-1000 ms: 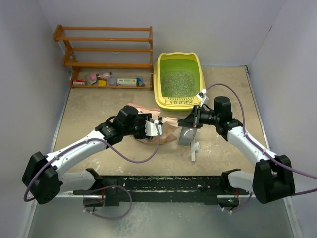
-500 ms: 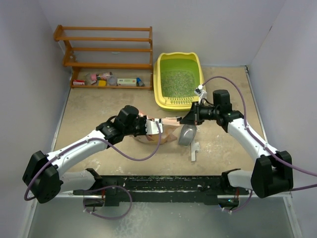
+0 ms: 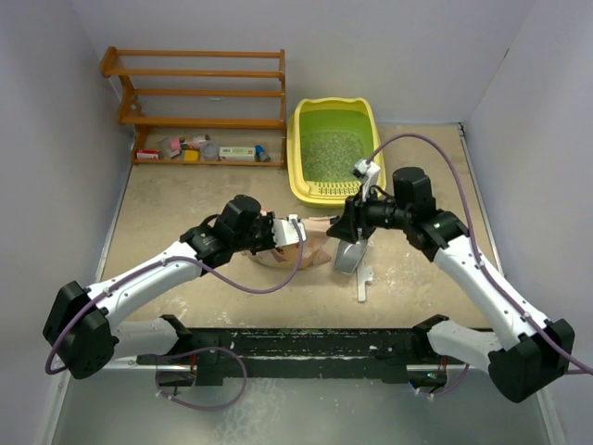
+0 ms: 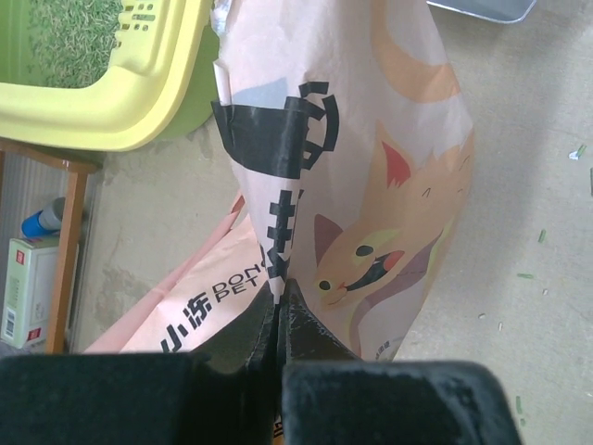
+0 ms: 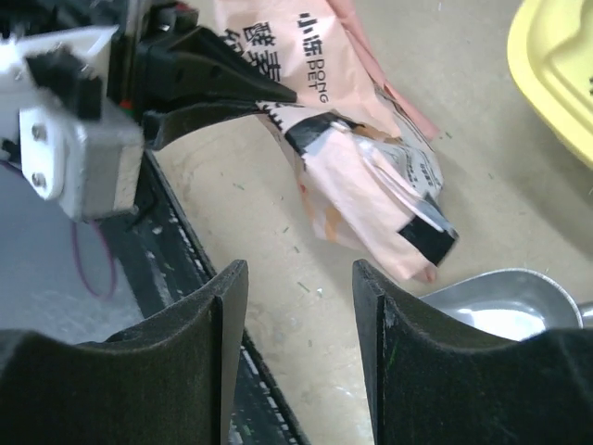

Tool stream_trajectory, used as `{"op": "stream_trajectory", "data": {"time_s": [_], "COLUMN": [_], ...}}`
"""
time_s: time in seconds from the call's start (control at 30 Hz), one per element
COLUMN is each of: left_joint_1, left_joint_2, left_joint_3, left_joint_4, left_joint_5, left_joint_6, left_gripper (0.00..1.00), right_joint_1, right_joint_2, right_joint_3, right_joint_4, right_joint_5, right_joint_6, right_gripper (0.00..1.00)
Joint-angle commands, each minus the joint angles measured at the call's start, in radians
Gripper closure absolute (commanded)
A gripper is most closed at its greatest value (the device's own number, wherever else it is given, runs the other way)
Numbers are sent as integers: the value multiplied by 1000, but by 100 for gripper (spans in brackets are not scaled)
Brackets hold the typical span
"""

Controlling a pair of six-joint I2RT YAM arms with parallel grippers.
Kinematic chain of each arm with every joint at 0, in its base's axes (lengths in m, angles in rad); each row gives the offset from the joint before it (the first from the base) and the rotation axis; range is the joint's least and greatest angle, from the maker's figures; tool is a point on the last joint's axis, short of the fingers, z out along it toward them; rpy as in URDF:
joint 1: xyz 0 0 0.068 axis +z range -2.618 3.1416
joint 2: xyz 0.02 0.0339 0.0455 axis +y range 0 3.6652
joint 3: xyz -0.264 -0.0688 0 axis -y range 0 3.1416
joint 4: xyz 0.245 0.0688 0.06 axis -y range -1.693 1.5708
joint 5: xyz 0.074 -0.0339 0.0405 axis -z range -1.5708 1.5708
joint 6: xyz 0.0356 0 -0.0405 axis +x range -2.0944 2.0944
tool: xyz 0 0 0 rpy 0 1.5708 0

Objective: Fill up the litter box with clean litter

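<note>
While the left hand (image 4: 278,298) pinches the crinkled pink-tan printed bag (image 4: 371,176), the right hand (image 5: 298,297) hangs open beside it. It would do best to grip the bag's taped end before tipping toward the yellow plastic litter box (image 3: 320,193), pale granular litter (image 3: 332,156) already inside, across the bench (image 3: 185,213).

Ahead of me a pink cat-printed bag (image 4: 371,185) sits just beside a grey scoop (image 3: 349,255), and small boxes (image 3: 236,151) line the bottom shelf of the wooden rack (image 3: 199,93).
</note>
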Motion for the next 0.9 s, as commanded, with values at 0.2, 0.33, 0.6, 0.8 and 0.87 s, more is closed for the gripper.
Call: {"op": "stream_trajectory", "data": {"time_s": [0.2, 0.33, 0.6, 0.8, 0.87], "left_joint_1": [5, 5, 4, 5, 5], "left_joint_2": [-34, -45, -24, -17, -16], "left_joint_3": [68, 57, 50, 50, 49], "left_joint_4": [75, 87, 99, 99, 99], "left_joint_5": [30, 33, 36, 36, 37], "left_joint_6": [-94, -100, -109, -112, -114], "left_gripper": [100, 100, 100, 100, 100], "right_joint_1": [140, 152, 227, 259, 263], "right_joint_2": [20, 81, 101, 51, 33], "right_joint_3": [-56, -39, -22, -66, -78], "right_joint_4": [143, 196, 149, 147, 160], "right_joint_5": [339, 328, 339, 362, 366], "right_joint_6": [-277, -306, -350, -351, -349], "right_gripper": [48, 47, 43, 41, 41]}}
